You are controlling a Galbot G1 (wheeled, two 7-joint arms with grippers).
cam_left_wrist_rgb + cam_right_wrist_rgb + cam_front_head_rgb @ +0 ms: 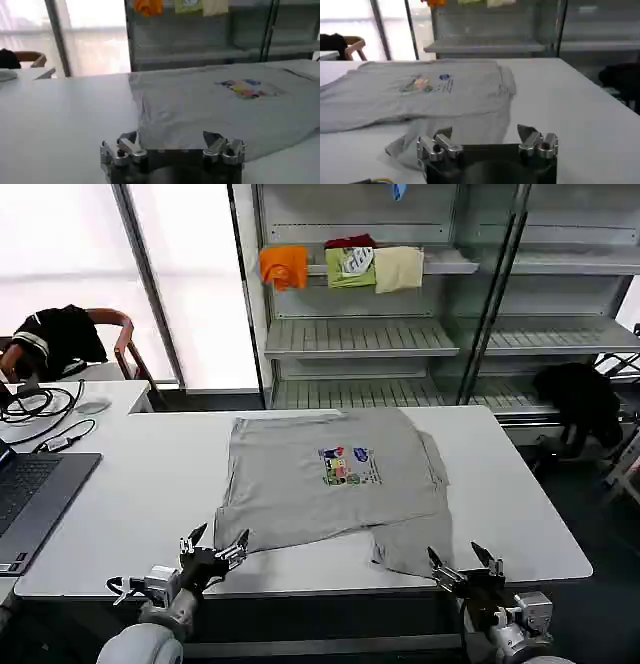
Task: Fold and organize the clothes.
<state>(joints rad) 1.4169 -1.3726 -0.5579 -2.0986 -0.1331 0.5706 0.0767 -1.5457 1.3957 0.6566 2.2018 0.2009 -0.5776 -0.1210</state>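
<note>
Head camera looks forward and down over the table (120, 484) toward the shelves (360, 334). Both wrist cameras sit low at the near edge, facing across; all three share the shirt (330, 474)

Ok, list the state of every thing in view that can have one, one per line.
Grey shirt: spread flat on the table, print up, not yet folded, one part hanging toward the near edge.
Left tool: open, at the shirt's near left corner.
Right tool: open, at the near edge by the shirt's lower right part.
Laptop: open.
</note>
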